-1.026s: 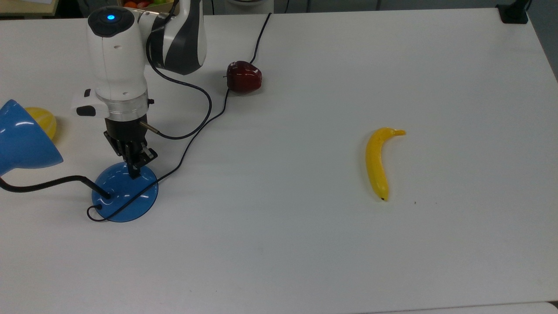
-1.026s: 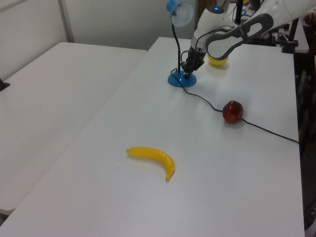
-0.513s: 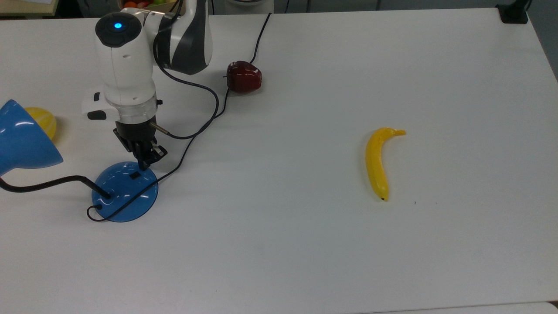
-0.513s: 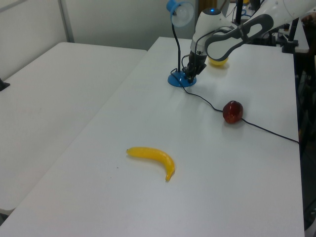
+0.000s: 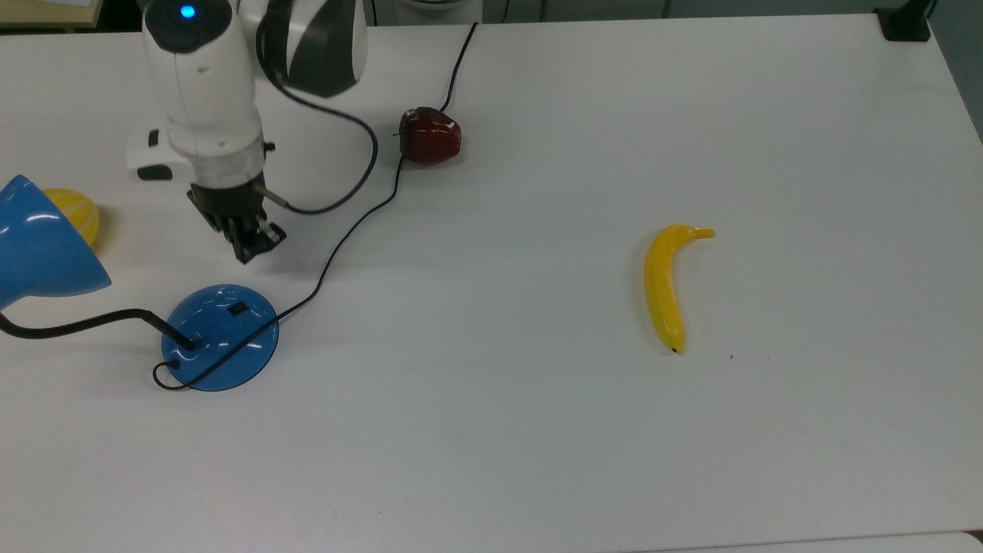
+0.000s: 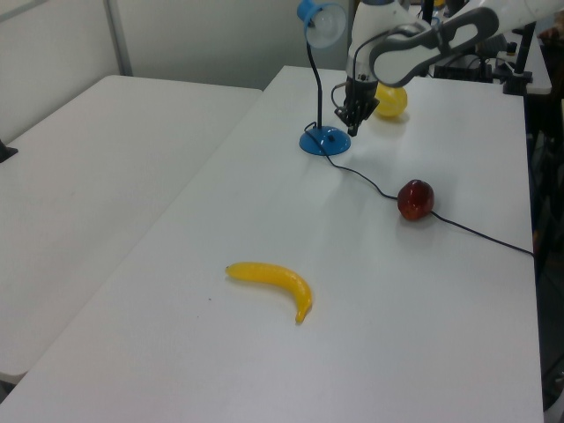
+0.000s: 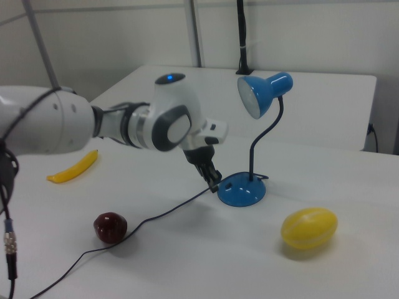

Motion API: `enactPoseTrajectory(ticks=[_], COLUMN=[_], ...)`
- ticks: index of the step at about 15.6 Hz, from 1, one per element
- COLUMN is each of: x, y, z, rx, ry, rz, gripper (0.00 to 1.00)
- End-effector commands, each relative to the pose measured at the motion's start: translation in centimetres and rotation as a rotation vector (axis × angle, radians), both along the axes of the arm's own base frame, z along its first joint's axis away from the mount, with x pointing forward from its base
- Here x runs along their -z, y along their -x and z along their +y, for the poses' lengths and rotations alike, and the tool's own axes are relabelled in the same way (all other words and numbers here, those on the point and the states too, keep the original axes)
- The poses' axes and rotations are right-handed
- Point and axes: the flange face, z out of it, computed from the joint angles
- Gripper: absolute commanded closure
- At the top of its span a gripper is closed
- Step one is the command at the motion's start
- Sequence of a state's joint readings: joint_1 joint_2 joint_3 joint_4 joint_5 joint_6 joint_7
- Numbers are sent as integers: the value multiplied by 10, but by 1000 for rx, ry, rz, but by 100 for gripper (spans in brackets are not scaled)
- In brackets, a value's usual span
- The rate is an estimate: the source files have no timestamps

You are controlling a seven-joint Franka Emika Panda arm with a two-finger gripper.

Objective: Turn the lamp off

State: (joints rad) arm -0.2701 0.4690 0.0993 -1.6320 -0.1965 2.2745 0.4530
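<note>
The blue lamp stands at the top view's left, its round base on the table with a small black switch uncovered on top. A black bendy neck rises to the blue cone shade, whose mouth looks dull grey in the right view. My gripper hangs above the table just beyond the base, apart from it, fingers together and holding nothing. From the left view the gripper is raised beside the base. The right view puts the gripper just left of the base.
The lamp's black cord runs from the base past a dark red apple to the table's far edge. A banana lies at the top view's right. A yellow round fruit sits behind the shade.
The gripper, whose tips were pressed on the switch a second ago, has lifted off the base and drawn back and up. The switch is now uncovered.
</note>
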Motion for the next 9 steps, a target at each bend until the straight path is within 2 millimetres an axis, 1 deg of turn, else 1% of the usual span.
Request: enactPoseTrajectory(ticks=[1,2,4,7,8,9], x=[-44,-52,-72,-95,-104,-114], y=[26,32,42,60,67,73], z=[17,22,45,77,87,94], rx=[-81,-106,-164,-227,-271,-325], ry=[-37,-65,-100,-110,-107,-106], rz=[93,120,170,247,267,283], gripper=[81,72,53,12,3,0])
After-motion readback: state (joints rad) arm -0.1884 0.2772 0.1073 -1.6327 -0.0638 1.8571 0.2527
